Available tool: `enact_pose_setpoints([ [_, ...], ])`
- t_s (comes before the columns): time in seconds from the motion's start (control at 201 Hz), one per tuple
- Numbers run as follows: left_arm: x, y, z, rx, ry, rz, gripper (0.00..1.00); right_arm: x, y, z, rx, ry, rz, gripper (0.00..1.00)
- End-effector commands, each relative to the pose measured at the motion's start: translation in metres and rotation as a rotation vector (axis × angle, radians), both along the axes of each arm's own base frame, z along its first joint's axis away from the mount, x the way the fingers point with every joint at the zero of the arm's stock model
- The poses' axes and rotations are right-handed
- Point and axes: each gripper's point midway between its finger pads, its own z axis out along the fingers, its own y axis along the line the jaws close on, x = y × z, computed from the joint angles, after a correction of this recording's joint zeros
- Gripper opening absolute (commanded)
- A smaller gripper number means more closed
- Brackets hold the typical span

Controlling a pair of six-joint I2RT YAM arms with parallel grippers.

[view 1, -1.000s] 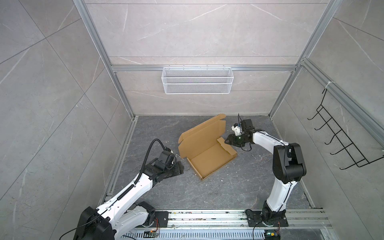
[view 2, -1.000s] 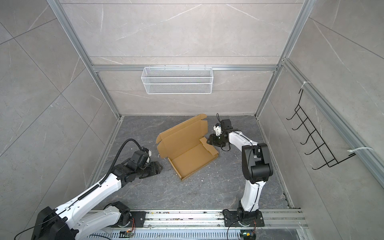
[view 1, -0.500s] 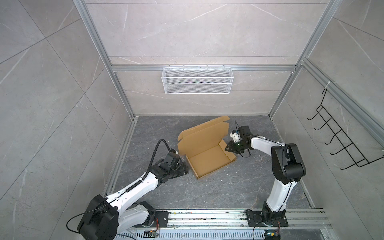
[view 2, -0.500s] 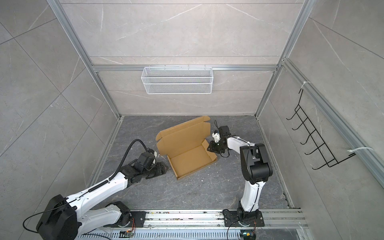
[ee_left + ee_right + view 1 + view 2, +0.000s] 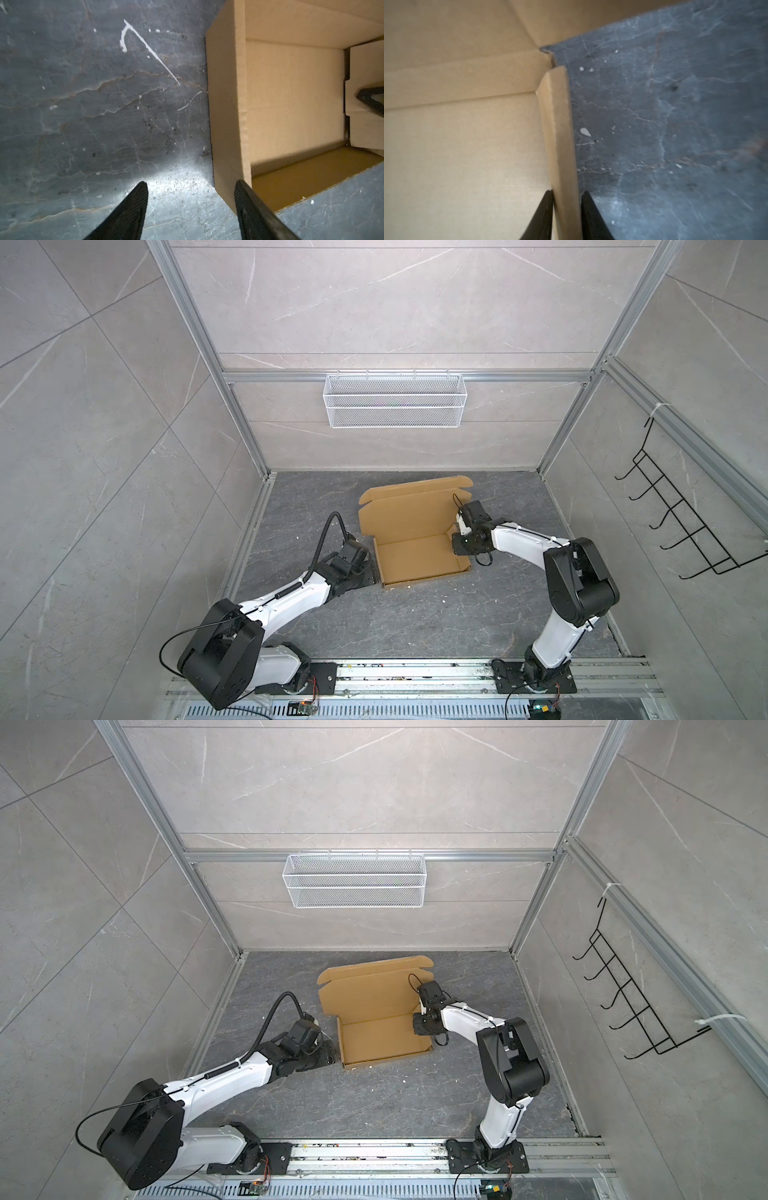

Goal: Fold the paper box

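At mid-frame on the dark floor [image 5: 374,626] in both top views, the paper box [image 5: 415,547] now lies squarer to the frame than a second ago. The right gripper [image 5: 565,197] has narrowed to a pinch on the box's right wall [image 5: 558,135], one finger inside, one outside. The left gripper [image 5: 191,182], fingers apart, has come up just beside the left wall [image 5: 226,104]. Judgement: box is braced for the next fold.
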Motion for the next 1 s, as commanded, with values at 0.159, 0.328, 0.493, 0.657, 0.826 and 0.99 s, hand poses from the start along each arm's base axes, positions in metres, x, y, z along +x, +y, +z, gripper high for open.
enact_pose_setpoints([
  [0.159, 0.03, -0.004, 0.002, 0.05, -0.06, -0.026, 0.67, -0.002, -0.014, 0.016, -0.288, -0.056, -0.014, 0.25],
  [0.328, 0.046, -0.009, 0.002, 0.073, -0.074, -0.052, 0.65, -0.003, -0.01, 0.013, -0.327, -0.045, -0.001, 0.24],
  [0.493, 0.056, -0.019, 0.005, 0.057, -0.075, -0.075, 0.63, -0.007, -0.003, 0.009, -0.322, -0.038, -0.004, 0.23],
  [0.657, 0.062, -0.025, 0.02, 0.025, -0.109, -0.078, 0.63, -0.01, 0.001, 0.001, -0.322, -0.02, -0.01, 0.19],
  [0.826, 0.068, -0.023, 0.014, 0.041, -0.103, -0.076, 0.63, -0.012, 0.0, -0.005, -0.358, -0.006, -0.02, 0.13],
  [0.99, 0.07, -0.024, 0.013, 0.048, -0.093, -0.086, 0.63, -0.012, -0.005, -0.003, -0.398, -0.02, -0.038, 0.09],
])
